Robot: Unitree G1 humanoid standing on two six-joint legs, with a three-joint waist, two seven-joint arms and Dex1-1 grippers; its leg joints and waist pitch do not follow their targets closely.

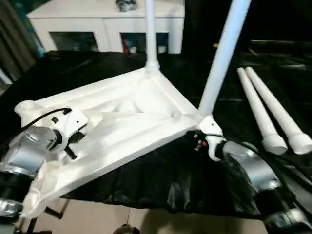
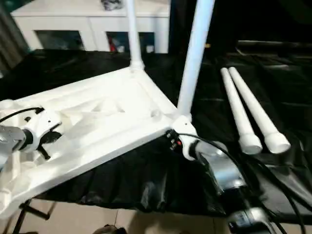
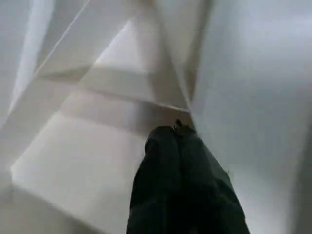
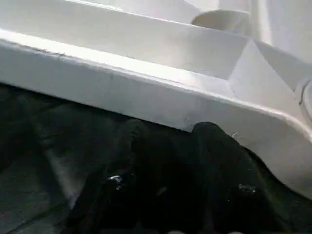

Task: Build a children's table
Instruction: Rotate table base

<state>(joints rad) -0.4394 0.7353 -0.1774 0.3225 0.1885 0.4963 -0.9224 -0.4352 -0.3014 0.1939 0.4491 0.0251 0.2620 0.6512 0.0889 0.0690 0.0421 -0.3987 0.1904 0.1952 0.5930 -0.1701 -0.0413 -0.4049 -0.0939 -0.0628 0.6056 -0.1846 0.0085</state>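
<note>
The children's table lies as an upside-down white tabletop, ribs up and tilted, on a black cloth. Two white legs stand in its sockets: one at the far corner, one at the near right corner. Another two legs lie loose side by side on the cloth to the right. My left gripper is shut, its tip against a rib of the underside near the tabletop's left end. My right gripper is at the tabletop's rim by the right corner leg. Its fingers are apart, low against the cloth, with nothing between them.
A white cabinet with glass doors stands behind the work table. The black cloth hangs over the table's front edge, with pale floor below. The tabletop's left end overhangs that edge.
</note>
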